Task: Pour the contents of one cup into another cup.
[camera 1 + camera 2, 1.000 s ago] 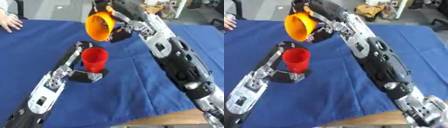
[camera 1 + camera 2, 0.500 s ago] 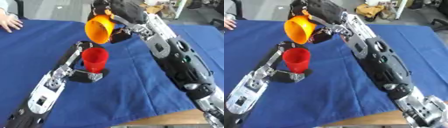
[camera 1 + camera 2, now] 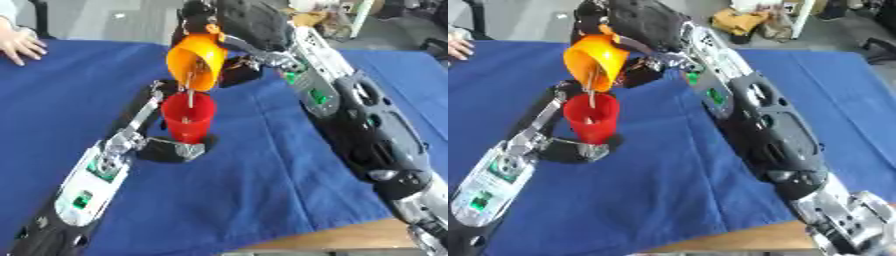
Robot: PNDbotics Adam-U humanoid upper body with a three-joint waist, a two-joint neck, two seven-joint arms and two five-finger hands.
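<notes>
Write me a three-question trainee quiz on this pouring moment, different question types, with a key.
1. True or false: the orange cup is tilted with its mouth above the red cup.
2. Which hand holds the orange cup? A. left hand B. right hand C. neither
3. Fill in: the red cup is held above a ____ cloth.

Key: 1. true. 2. B. 3. blue.
</notes>
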